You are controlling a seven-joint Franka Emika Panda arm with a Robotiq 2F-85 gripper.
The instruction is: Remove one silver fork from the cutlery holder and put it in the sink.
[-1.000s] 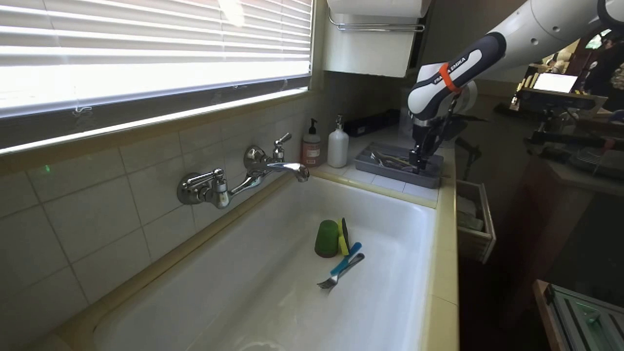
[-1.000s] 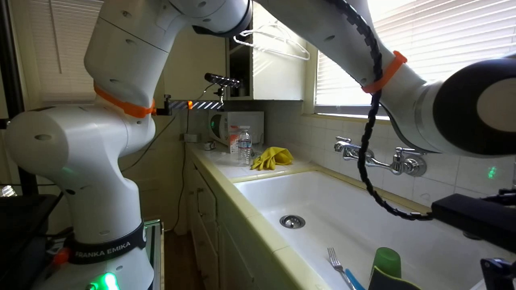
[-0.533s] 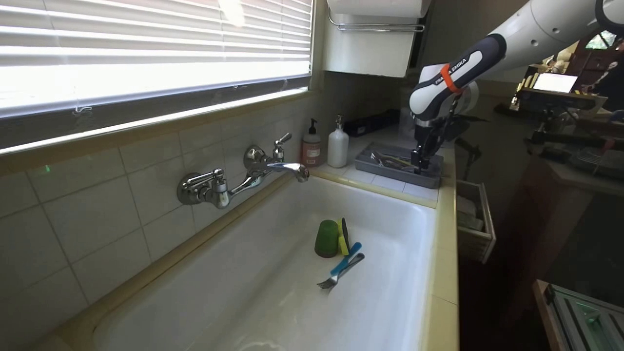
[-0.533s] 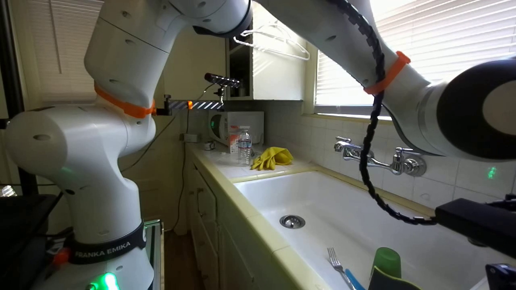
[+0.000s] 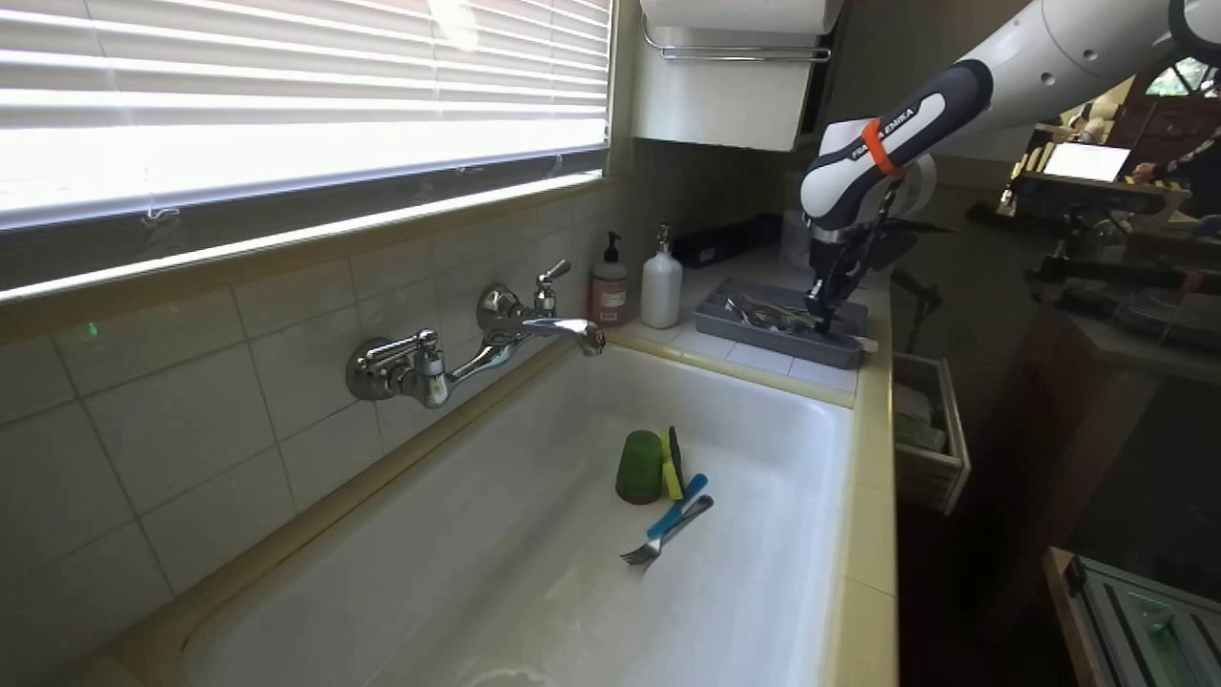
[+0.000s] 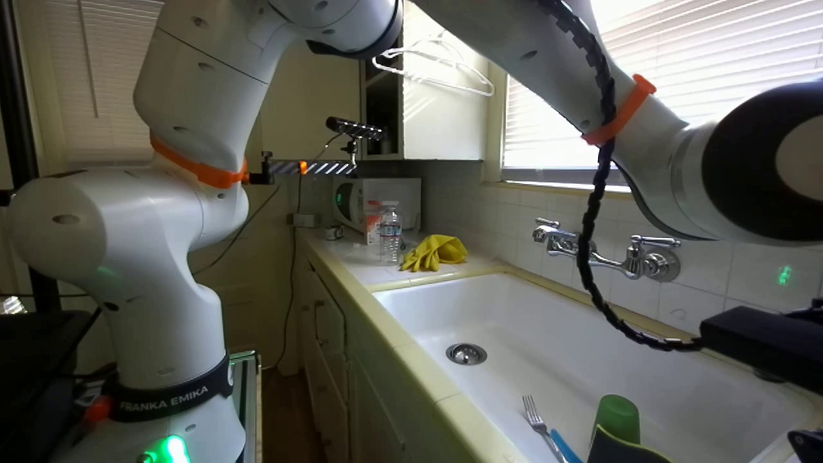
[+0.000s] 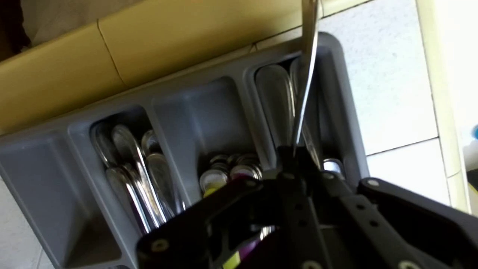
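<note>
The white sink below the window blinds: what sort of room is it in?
Probably a home kitchen: beside the sink lies a grey cutlery tray, and what looks like a microwave stands on a counter.

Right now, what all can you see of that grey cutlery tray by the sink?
The grey cutlery tray looks like plastic: a shallow rectangle with rounded corners, split by walls into several compartments. It sits flat on the white tiled counter, beyond one end of the sink. Silver cutlery lies in at least three compartments. Over it, the gripper is closed on a silver utensil; whether that touches the tray, I can't tell.
</note>
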